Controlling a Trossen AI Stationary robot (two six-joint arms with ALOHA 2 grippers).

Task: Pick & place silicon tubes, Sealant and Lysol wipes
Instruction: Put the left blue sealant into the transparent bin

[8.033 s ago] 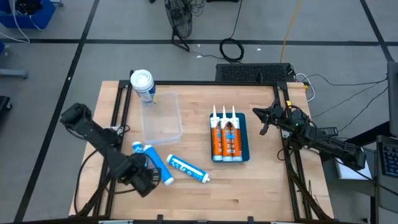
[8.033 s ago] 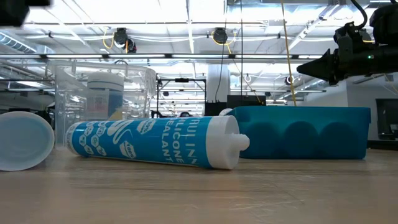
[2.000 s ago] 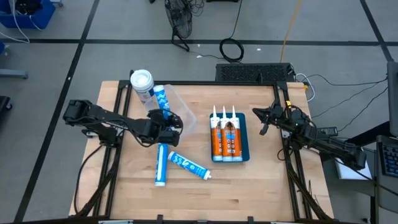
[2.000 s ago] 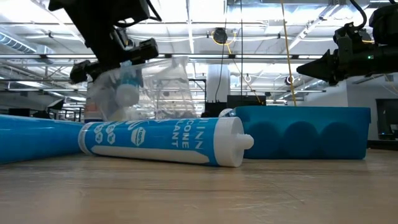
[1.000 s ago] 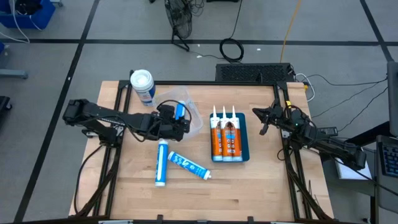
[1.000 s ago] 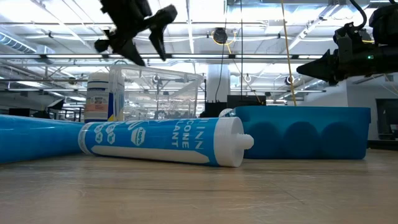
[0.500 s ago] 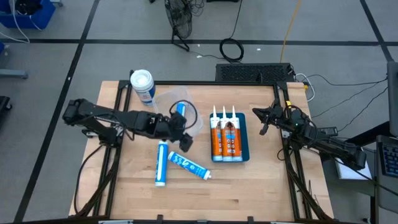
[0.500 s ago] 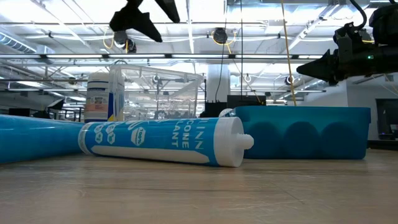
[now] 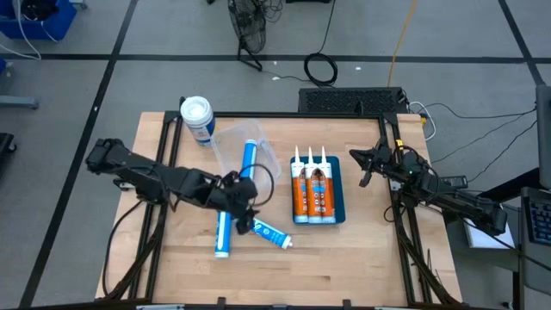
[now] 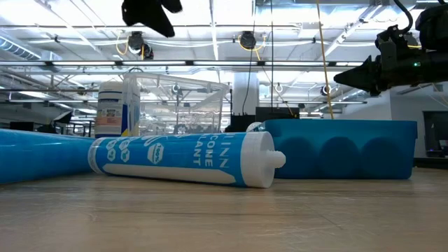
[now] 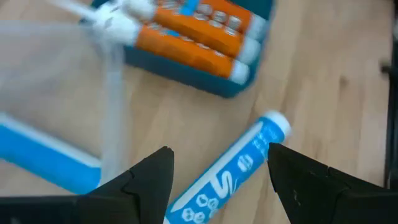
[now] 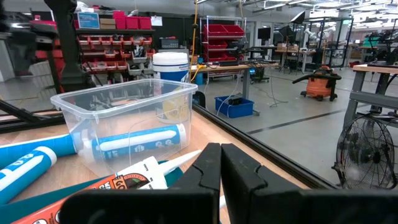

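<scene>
My left gripper (image 9: 245, 217) is open and empty, hovering above the table. Its fingers stand on either side of a blue-and-white silicone tube (image 11: 239, 167) that lies slanted on the table (image 9: 269, 234). A second blue tube (image 9: 223, 237) lies beside it. A third blue tube (image 9: 250, 164) lies inside the clear bin (image 9: 263, 176). The Lysol wipes canister (image 9: 197, 117) stands upright at the bin's far left. My right gripper (image 9: 366, 165) is shut and empty, waiting just right of the blue tray (image 9: 337, 191), which holds three orange sealant tubes (image 9: 312, 189).
The blue tray stands right of the loose tubes and shows in the low view (image 10: 336, 148) behind the slanted tube (image 10: 182, 158). Bare wood lies toward the near edge (image 9: 327, 267). Black frame rails run along the table's left and right sides.
My left gripper has moved from above the clear bin toward the table's near edge and now hovers over the slanted blue tube on the table. In the low view it has risen toward the top of the picture. More of the blue tube in the bin now shows.
</scene>
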